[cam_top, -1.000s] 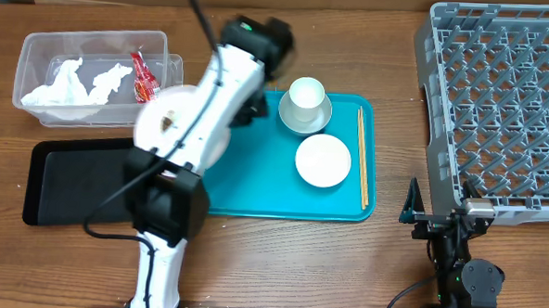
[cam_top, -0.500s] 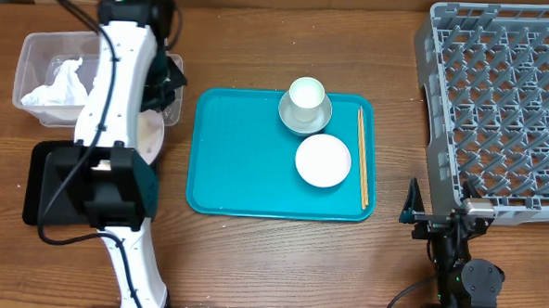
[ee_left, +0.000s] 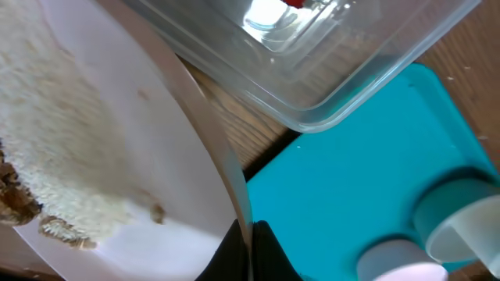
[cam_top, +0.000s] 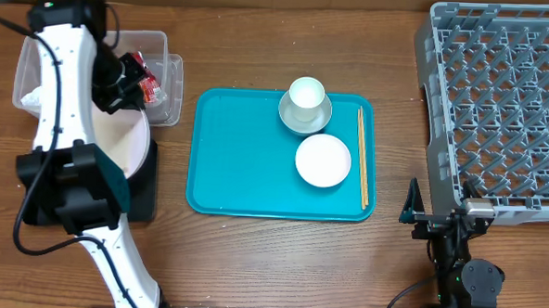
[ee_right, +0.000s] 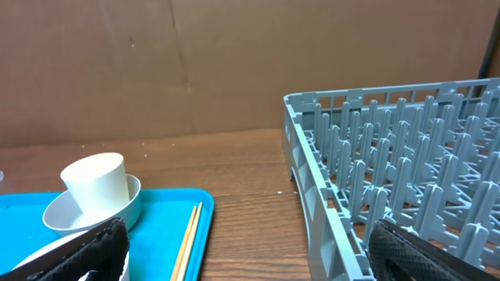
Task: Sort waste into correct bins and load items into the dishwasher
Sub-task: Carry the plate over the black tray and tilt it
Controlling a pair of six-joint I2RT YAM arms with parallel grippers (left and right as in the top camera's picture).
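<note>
My left gripper (cam_top: 121,90) is shut on the rim of the white plate (cam_top: 122,145) and holds it tilted over the black tray (cam_top: 144,202), beside the clear tub (cam_top: 169,70). In the left wrist view the fingers (ee_left: 250,251) pinch the plate (ee_left: 133,156), which carries rice grains (ee_left: 55,164) and a brown piece of food (ee_left: 14,199). The red wrapper (cam_top: 150,85) lies in the tub. The arm mostly hides the tissues. The white cup (cam_top: 306,93) stands in the grey-green bowl (cam_top: 304,118), with the white bowl (cam_top: 323,161) and chopsticks (cam_top: 362,158) nearby. My right gripper (ee_right: 258,254) is open and empty beside the dish rack (cam_top: 499,108).
The teal serving tray (cam_top: 246,162) lies in the middle and holds the cup, bowls and chopsticks. The rack (ee_right: 391,172) fills the right side, its near corner close to my right arm (cam_top: 456,250). The tub wall (ee_left: 328,86) is just above the plate.
My left arm has swung left with the plate, from the teal tray's left edge to over the black tray beside the tub. The right arm has not moved.
</note>
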